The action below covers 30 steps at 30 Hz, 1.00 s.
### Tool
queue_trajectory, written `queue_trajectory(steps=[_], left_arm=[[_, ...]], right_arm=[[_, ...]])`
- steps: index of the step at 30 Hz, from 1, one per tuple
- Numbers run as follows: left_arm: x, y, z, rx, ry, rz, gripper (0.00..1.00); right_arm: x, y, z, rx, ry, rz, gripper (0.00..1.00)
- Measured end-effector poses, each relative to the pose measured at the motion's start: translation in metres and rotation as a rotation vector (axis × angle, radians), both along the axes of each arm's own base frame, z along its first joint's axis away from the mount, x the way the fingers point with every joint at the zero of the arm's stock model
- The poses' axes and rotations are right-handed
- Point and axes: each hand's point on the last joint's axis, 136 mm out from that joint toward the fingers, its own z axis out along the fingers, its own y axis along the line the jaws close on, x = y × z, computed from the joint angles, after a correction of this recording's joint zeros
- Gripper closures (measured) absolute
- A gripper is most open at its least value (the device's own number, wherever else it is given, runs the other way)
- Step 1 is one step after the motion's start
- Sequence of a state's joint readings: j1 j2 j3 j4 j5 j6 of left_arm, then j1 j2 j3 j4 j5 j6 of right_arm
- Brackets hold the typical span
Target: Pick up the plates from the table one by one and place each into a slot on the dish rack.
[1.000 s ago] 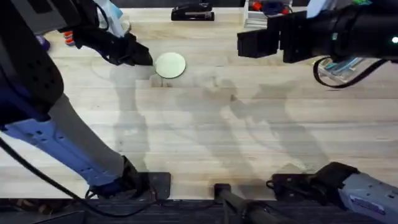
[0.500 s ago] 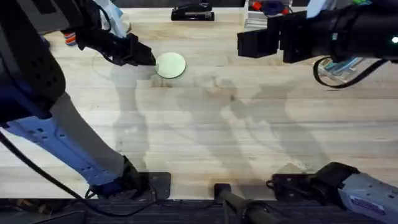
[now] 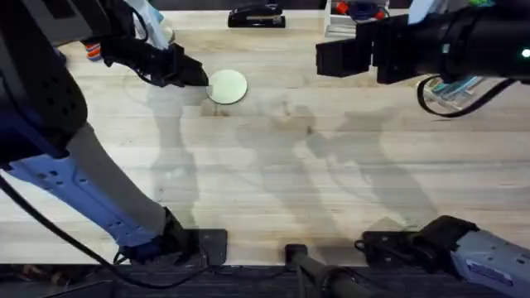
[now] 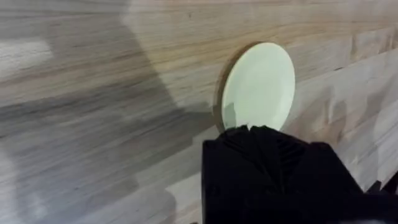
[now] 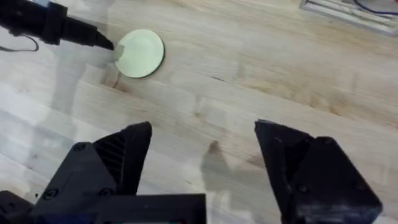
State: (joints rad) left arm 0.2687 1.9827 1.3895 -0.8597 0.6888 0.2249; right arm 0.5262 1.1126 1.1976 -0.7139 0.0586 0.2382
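Overhead: cream plate (image 3: 227, 86) flat on table (image 3: 273, 174), touching left gripper (image 3: 199, 78) tip; grip state unclear.

No writing, label, brand, number or sign can be read anywhere here. The pale plate (image 3: 226, 86) is blank on its face, the table (image 3: 273, 174) carries wood grain and shadow and nothing lettered, and the dark items along the far edge are too small and blurred to make out any print. A pale patch on the right arm's base (image 3: 489, 269) at the near right may be a sticker, but nothing on it is legible.
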Motion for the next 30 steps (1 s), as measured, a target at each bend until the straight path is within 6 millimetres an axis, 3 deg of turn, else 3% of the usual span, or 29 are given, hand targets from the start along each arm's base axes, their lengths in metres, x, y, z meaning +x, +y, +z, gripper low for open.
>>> queue_trajectory(steps=[30], left_arm=[[0.005, -0.011, 0.001, 0.002, -0.021, -0.026, 0.96]], right_arm=[[0.0, 0.0, 0.0, 0.0, 0.0, 0.0, 0.009]])
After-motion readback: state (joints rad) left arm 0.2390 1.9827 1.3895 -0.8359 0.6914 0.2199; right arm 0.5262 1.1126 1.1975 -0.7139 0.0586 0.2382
